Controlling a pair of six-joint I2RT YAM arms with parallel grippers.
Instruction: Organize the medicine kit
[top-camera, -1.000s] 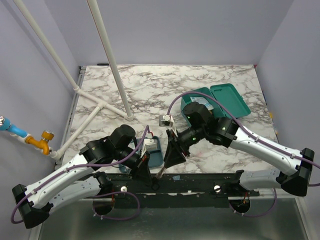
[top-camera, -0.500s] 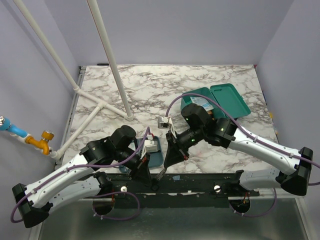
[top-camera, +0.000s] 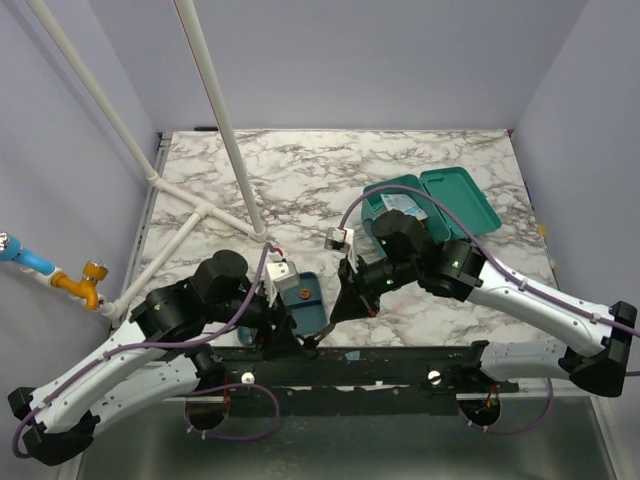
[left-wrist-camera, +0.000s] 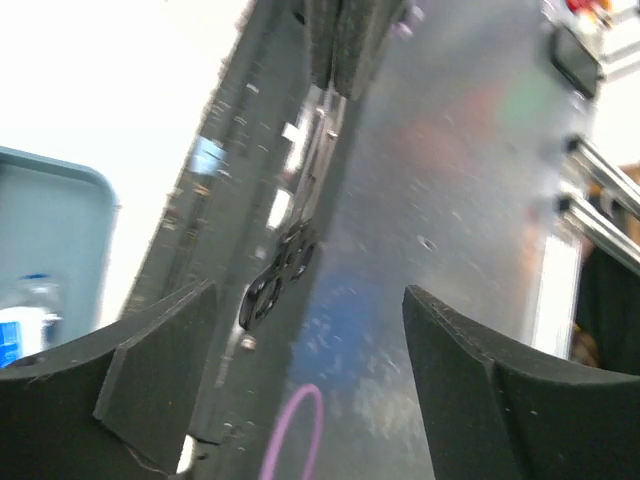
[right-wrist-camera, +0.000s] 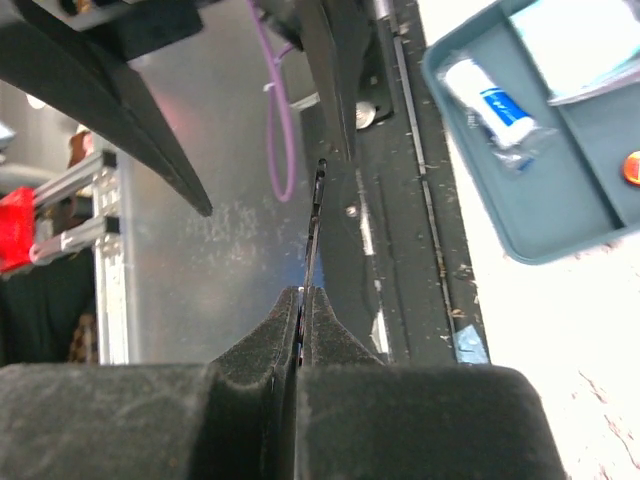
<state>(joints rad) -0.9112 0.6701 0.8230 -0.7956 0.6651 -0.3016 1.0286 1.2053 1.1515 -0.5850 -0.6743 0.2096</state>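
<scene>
A pair of scissors (left-wrist-camera: 283, 268) with black loop handles hangs over the table's near edge. My right gripper (right-wrist-camera: 302, 292) is shut on the blades, which show edge-on between its pads. My left gripper (left-wrist-camera: 305, 300) is open, its fingers standing either side of the handles without touching them. From above, the two grippers, left (top-camera: 290, 335) and right (top-camera: 338, 305), meet near the front rail. The medicine kit (top-camera: 400, 195), a deep teal box with its lid (top-camera: 460, 200) laid open, sits at the back right behind the right arm.
A shallow teal divided tray (top-camera: 312, 312) lies by the front edge between the arms; it holds a small white tube (right-wrist-camera: 490, 95) and an orange item (right-wrist-camera: 632, 166). White pipes (top-camera: 215, 120) cross the left side. The black mounting rail (top-camera: 400, 365) runs along the near edge.
My right gripper closed on the scissors, then my left gripper opened and let them go. The left arm has drawn back to the left.
</scene>
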